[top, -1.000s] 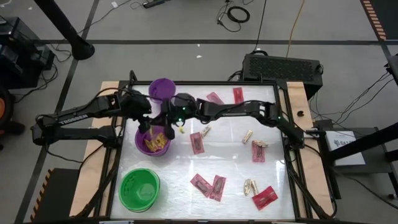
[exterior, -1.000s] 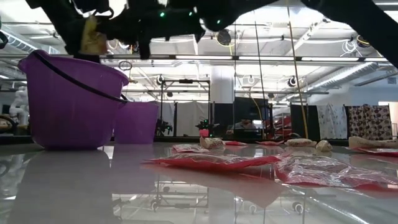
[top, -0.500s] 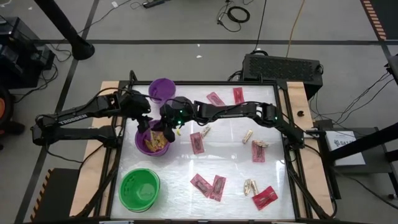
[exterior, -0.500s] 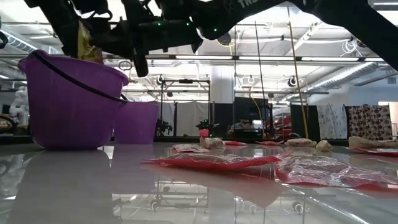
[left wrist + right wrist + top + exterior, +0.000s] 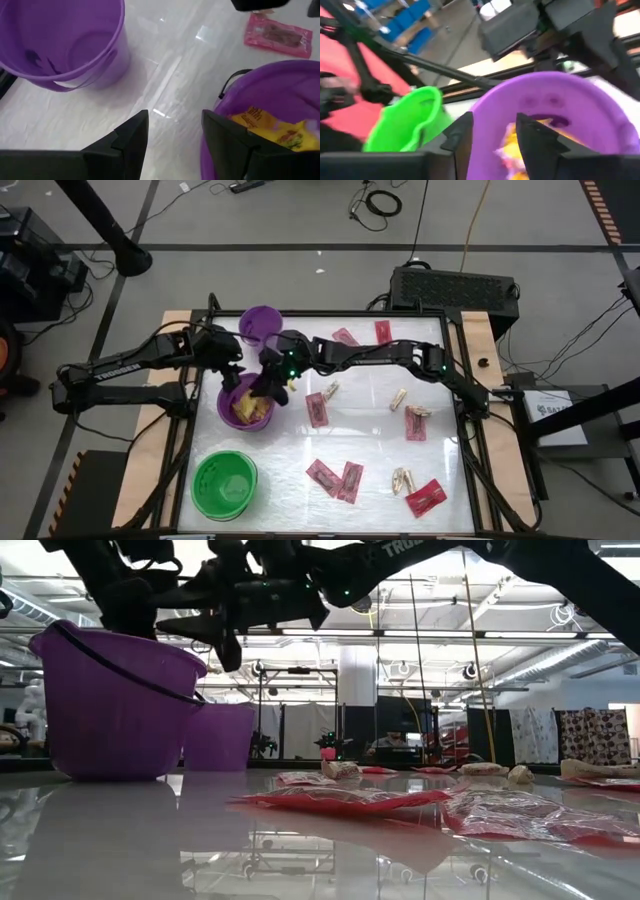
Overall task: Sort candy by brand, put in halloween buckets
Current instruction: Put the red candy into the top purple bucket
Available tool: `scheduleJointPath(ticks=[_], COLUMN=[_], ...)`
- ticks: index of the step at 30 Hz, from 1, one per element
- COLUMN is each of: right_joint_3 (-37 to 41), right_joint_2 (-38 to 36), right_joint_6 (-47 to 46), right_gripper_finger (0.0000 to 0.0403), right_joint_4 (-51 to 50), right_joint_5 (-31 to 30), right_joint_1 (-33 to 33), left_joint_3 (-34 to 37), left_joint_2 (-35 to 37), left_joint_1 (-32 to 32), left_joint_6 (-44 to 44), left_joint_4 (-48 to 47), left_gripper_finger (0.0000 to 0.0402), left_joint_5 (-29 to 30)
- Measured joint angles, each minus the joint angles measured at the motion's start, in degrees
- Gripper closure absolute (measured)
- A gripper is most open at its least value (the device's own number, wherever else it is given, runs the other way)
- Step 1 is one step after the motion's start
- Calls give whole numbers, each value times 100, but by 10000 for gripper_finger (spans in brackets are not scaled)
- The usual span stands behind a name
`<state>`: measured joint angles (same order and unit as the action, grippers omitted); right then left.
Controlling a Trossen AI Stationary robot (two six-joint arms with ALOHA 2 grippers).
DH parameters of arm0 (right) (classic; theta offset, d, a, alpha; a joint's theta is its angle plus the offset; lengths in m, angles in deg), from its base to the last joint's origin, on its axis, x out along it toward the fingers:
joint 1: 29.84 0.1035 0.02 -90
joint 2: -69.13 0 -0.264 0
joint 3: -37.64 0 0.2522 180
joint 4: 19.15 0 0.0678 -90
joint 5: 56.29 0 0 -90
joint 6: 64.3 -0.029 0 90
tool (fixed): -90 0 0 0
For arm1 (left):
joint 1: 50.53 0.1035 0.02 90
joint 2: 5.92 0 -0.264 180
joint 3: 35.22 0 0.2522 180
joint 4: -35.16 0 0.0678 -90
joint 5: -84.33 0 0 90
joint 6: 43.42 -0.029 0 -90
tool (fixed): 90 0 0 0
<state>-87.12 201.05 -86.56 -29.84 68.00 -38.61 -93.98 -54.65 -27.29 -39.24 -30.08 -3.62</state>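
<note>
The wider purple bucket stands at the table's left and holds yellow packets. Behind it is the small purple bucket, and the green bucket stands near the front left. My right gripper hangs open over the wide purple bucket's right rim with nothing between its fingers. My left gripper is open above the bare table between the two purple buckets and holds nothing. Pink-red packets and tan pieces lie across the table.
More pink-red packets lie at the far side, the right and the front. A tan piece lies beside them. Both arms crowd the space above the wide purple bucket.
My right gripper has moved down over the wide purple bucket, rolling its wrist, and has opened. The yellow packet that hung from its fingers above the bucket's rim has dropped out of sight into the bucket.
</note>
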Motion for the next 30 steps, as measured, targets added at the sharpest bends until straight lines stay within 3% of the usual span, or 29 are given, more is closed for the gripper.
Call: scheduleJointPath(ticks=[5,10,13,15,17,20,23,25,30], right_joint_3=[0,0,0,0,0,-7,-4,-4,9], right_joint_2=[-15,-51,-265,-559,-936,-1467,-1967,-2290,-2937], right_joint_6=[-649,-1712,-1425,-453,660,1737,1938,1824,1072], right_gripper_finger=[255,255,255,255,255,255,255,255,255], right_joint_4=[0,-99,-1134,-2374,-3850,-5735,-6931,-7480,-8441], right_joint_5=[1281,3047,3459,3204,2492,591,-1043,-1500,-1681], right_joint_1=[-261,-542,-628,-691,-776,-881,-863,-793,-464], left_joint_3=[4,4,4,4,4,4,4,4,-114], left_joint_2=[0,-1,-55,-128,-240,-539,-989,-1343,-2217], left_joint_1=[0,0,-10,-13,-13,-17,-147,-319,-809], left_joint_6=[-4,-6,-37,-80,-176,-199,-201,-202,-214], left_joint_4=[107,809,1381,1663,1901,2227,2735,3103,3844], left_gripper_finger=[210,210,210,210,210,210,210,210,210], left_joint_5=[2,-45,-163,-183,-271,-574,-993,-1136,-1153])
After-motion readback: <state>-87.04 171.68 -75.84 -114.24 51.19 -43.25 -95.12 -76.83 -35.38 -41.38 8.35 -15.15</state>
